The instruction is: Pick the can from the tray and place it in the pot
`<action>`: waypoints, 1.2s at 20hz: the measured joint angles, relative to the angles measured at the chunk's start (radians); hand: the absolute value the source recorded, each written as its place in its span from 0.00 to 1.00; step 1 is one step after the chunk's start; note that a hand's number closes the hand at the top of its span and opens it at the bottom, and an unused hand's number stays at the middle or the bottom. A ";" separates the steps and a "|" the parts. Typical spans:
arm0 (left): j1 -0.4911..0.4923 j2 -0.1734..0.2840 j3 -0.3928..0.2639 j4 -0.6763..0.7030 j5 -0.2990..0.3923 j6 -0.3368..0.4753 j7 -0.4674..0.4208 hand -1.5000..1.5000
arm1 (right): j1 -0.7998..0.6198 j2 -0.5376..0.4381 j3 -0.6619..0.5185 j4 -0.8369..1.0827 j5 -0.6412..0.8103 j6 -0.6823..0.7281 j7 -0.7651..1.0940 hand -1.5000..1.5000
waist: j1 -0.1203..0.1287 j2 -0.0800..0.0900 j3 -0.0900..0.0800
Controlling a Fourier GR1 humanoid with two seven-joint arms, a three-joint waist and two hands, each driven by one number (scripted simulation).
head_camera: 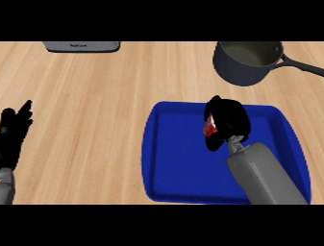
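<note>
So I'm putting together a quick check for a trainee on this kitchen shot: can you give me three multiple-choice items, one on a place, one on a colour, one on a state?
1. Where does the pot stand?
A. On the tray
B. On the counter beyond the tray's far right corner
C. Beside the left hand

2. What colour is the tray?
A. Blue
B. Green
C. White

3. What is the right hand doing?
A. Resting open at the picture's edge
B. Curled round the can over the tray
C. Holding the pot's handle

Answers:
1 B: the dark pot sits on bare wood above the tray, handle pointing right.
2 A: the tray's rim and floor are plainly blue.
3 B: its fingers wrap the can, of which only a red patch shows; the left hand rests open at the left.
</note>
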State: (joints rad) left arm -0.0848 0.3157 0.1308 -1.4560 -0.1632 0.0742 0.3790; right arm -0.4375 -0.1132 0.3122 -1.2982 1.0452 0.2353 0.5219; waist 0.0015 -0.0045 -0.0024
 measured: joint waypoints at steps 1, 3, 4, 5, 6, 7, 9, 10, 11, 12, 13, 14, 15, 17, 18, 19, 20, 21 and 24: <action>-0.005 0.000 0.004 0.007 0.002 -0.002 -0.001 0.50 | 0.023 -0.021 -0.009 -0.022 0.001 -0.008 -0.013 1.00 | -0.001 0.000 0.000; 0.006 0.004 0.013 0.003 0.005 -0.002 0.001 0.50 | 0.077 -0.122 -0.078 -0.046 -0.032 -0.015 -0.072 1.00 | -0.015 -0.001 0.002; 0.011 0.008 0.022 0.001 0.008 -0.001 0.000 0.50 | 0.100 -0.178 -0.125 -0.048 -0.052 -0.018 -0.101 1.00 | -0.024 -0.001 0.002; 0.013 0.005 0.022 -0.002 0.005 0.005 0.004 0.50 | 0.123 -0.232 -0.175 -0.037 -0.074 -0.024 -0.130 1.00 | -0.035 0.000 0.003; 0.021 0.005 0.026 -0.003 0.004 0.010 0.003 0.50 | 0.146 -0.286 -0.228 -0.025 -0.097 -0.028 -0.158 1.00 | -0.048 0.000 0.004; 0.022 0.008 0.032 -0.002 0.006 0.011 0.006 0.50 | 0.168 -0.340 -0.280 -0.006 -0.120 -0.035 -0.194 1.00 | -0.056 0.002 0.005; 0.021 0.004 0.037 -0.002 0.009 0.016 0.008 0.50 | 0.206 -0.452 -0.379 0.033 -0.162 -0.046 -0.277 1.00 | -0.063 0.003 0.006; 0.029 0.007 0.038 -0.006 0.013 0.010 0.002 0.50 | 0.224 -0.502 -0.428 0.058 -0.180 -0.061 -0.319 1.00 | -0.058 0.003 0.006; 0.028 0.009 0.037 -0.003 0.010 0.008 0.001 0.50 | 0.240 -0.544 -0.470 0.087 -0.191 -0.087 -0.363 1.00 | -0.053 0.004 0.006; 0.024 0.008 0.036 -0.002 0.011 0.006 0.004 0.50 | 0.255 -0.582 -0.513 0.111 -0.206 -0.111 -0.405 1.00 | -0.049 0.005 0.006; 0.022 0.010 0.034 -0.007 0.012 0.000 0.009 0.50 | 0.258 -0.612 -0.554 0.142 -0.219 -0.138 -0.442 1.00 | -0.041 0.005 0.006; 0.023 0.011 0.033 -0.008 0.013 -0.004 0.005 0.50 | 0.263 -0.635 -0.594 0.166 -0.242 -0.160 -0.482 1.00 | -0.036 0.005 0.005; 0.022 0.010 0.036 0.001 0.013 -0.003 -0.002 0.50 | 0.271 -0.655 -0.633 0.168 -0.270 -0.173 -0.518 1.00 | -0.036 0.004 0.005; 0.013 0.010 0.037 0.008 0.017 -0.008 0.000 0.50 | 0.270 -0.679 -0.697 0.168 -0.312 -0.216 -0.581 1.00 | -0.032 0.003 0.004; 0.008 0.007 0.032 0.006 0.011 -0.005 0.005 0.50 | 0.268 -0.693 -0.727 0.174 -0.331 -0.238 -0.621 1.00 | -0.030 0.003 0.004; 0.011 0.005 0.029 0.002 0.008 -0.004 0.003 0.50 | 0.262 -0.701 -0.754 0.166 -0.358 -0.249 -0.650 1.00 | -0.027 0.002 0.004; 0.013 0.002 0.029 0.003 0.007 -0.003 0.000 0.50 | 0.257 -0.703 -0.782 0.153 -0.391 -0.253 -0.680 1.00 | -0.027 0.001 0.004; 0.020 0.002 0.030 0.003 0.007 -0.003 -0.006 0.50 | 0.255 -0.705 -0.811 0.139 -0.427 -0.252 -0.709 1.00 | -0.028 -0.001 0.004; 0.030 0.000 0.024 -0.011 0.002 -0.006 -0.001 0.50 | 0.232 -0.705 -0.868 0.071 -0.501 -0.256 -0.742 1.00 | -0.021 -0.002 0.003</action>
State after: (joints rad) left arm -0.0547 0.3161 0.1550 -1.4674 -0.1608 0.0684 0.3776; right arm -0.2051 -0.8182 -0.5556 -1.2275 0.5444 -0.0204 -0.2198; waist -0.0199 -0.0062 0.0005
